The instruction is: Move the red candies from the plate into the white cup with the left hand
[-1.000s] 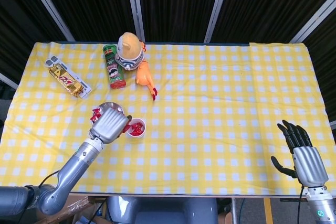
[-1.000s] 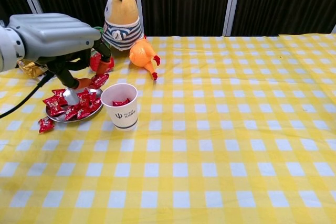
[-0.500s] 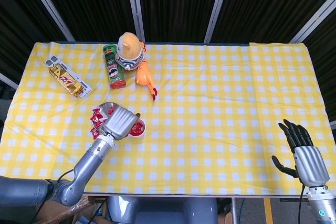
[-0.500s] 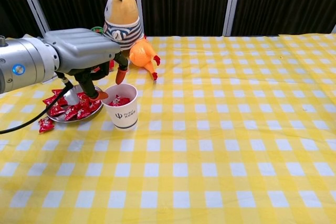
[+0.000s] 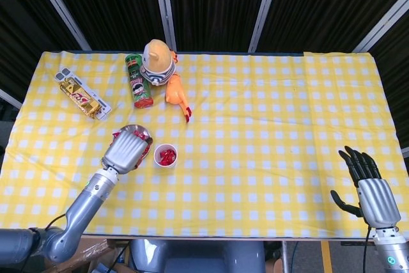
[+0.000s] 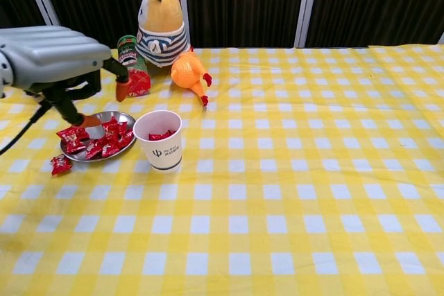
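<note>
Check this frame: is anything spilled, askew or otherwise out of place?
One red candy lies on the tablecloth just left of the plate, outside its rim, apart from the pile. The white cup stands upright with candies inside. The left hand hovers above the plate, holding nothing visible.

Table [image 5: 268, 126], yellow-checked cloth. Far left: green chip can [image 5: 138, 81] lying flat; striped plush doll [image 5: 158, 61] beside it; orange toy chicken [image 5: 176, 93]; gold-wrapped snack pack [image 5: 82, 96] near left edge.
</note>
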`<state>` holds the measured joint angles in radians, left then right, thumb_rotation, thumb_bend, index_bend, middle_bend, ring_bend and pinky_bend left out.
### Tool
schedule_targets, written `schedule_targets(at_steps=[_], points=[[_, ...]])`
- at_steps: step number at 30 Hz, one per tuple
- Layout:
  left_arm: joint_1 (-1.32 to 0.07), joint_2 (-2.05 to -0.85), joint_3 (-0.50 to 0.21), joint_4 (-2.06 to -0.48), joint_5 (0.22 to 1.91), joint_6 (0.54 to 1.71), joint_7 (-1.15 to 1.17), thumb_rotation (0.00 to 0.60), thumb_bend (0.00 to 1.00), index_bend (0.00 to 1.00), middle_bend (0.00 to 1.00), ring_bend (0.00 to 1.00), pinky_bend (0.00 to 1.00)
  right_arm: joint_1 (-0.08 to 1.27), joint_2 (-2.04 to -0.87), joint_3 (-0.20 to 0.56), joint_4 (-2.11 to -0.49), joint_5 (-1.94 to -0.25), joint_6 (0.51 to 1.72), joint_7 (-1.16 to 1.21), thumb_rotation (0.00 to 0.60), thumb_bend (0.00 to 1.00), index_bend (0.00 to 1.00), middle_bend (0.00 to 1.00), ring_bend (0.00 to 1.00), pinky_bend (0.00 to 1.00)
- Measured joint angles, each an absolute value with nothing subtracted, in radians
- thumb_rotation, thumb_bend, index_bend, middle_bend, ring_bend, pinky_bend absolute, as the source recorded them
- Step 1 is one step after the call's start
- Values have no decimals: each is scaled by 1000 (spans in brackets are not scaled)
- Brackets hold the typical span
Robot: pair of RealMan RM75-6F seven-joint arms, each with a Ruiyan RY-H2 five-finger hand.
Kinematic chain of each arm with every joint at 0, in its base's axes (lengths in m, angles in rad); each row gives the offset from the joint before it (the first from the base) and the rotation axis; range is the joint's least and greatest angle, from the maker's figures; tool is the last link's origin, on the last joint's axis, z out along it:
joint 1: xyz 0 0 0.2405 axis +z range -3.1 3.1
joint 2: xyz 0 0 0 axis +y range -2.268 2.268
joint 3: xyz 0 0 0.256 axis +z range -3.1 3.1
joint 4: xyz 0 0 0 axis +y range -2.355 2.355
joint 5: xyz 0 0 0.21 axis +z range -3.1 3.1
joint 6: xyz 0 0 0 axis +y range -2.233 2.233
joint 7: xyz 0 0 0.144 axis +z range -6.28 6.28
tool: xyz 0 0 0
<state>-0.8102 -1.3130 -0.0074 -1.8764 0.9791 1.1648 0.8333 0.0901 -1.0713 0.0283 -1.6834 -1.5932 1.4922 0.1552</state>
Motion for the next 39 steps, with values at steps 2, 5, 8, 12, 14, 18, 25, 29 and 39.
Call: schedule_targets(at_steps=[2,5,8,12,14,18,25,29,39], points=[[-783,-1281,25,-1879,996,1168,810,600,307,386,858,854,926,90,-1072,28,-1683,-1594,1492,153,600,386,0,0,0,0],[-745,-1245,65,-1871,1027,1169,775,600,308,387,862,855,925,90,-1073,27,-1683,-1594,1491,150,600,385,0,0,0,0],[-712,-1232,89,-1845,1061,1174,737,600,307,391,866,856,925,91,-1073,27,-1684,-1595,1491,148,600,385,0,0,0,0],[-673,-1223,108,-1800,1078,1180,694,600,308,389,872,859,925,91,-1075,25,-1684,-1596,1489,147,600,386,0,0,0,0],[-660,-1223,113,-1774,1083,1182,682,600,308,388,872,861,925,91,-1075,25,-1684,-1597,1488,146,600,385,0,0,0,0],[-638,-1229,113,-1729,1077,1180,666,600,310,377,872,863,925,91,-1075,25,-1684,-1596,1489,147,600,386,0,0,0,0],[-625,-1251,110,-1656,1067,1145,672,600,316,364,870,863,925,91,-1075,25,-1685,-1596,1488,149,600,386,0,0,0,0],[-627,-1261,111,-1646,1057,1111,693,600,318,353,868,863,925,91,-1074,25,-1685,-1595,1488,150,600,386,0,0,0,0],[-633,-1297,110,-1642,1062,1072,744,600,453,330,868,863,925,91,-1074,25,-1685,-1597,1489,149,600,386,0,0,0,0]])
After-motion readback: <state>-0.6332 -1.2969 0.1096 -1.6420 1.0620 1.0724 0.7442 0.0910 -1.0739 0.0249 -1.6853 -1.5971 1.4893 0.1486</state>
